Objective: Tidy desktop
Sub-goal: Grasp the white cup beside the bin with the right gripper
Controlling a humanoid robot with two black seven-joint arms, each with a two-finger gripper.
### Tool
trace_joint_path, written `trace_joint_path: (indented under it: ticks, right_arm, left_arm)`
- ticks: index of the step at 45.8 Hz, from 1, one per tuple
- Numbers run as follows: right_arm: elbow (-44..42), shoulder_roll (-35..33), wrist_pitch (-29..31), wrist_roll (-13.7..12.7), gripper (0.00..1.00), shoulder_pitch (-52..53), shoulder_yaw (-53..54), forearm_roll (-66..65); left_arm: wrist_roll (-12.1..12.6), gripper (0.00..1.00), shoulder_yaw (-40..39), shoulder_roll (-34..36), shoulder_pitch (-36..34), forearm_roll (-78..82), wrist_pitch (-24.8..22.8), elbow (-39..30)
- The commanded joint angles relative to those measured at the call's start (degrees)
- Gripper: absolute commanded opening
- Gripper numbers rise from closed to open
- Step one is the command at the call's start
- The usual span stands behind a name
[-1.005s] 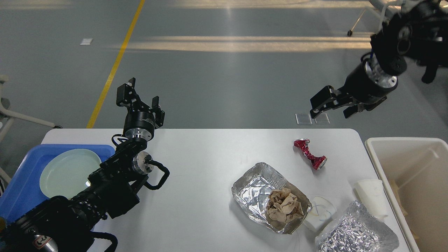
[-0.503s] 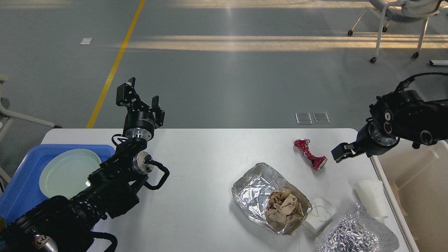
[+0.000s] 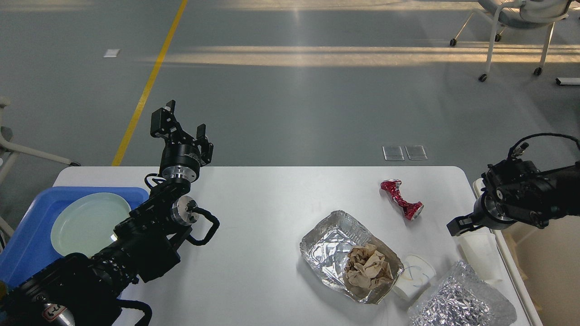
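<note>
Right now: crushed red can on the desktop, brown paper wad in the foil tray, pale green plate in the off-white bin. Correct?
One error. The pale green plate lies in the blue tray, not the bin, as the head view shows. The crushed red can is on the desktop, and the brown paper wad is in the foil tray.

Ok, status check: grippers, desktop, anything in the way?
Left gripper open, raised, empty. Right gripper low over white cup, fingers unreadable. Desktop cluttered: crushed red can, foil tray with crumpled paper. Path clear.
</note>
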Motion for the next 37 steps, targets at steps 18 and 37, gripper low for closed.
trace_joint_path:
  ticks: [18,37]
  right_arm:
    - [-2.2,0.7,0.0,-0.5,0.99,-5.7,-1.6,0.4]
    - [-8.6,2.0,-0.9,-0.4,0.82,-10.5,-0.9,1.9]
  left_arm:
    - [0.0,0.99,0.0,0.0,0.0,0.0,0.0,0.0]
    - [0.0,0.99,0.0,0.0,0.0,0.0,0.0,0.0]
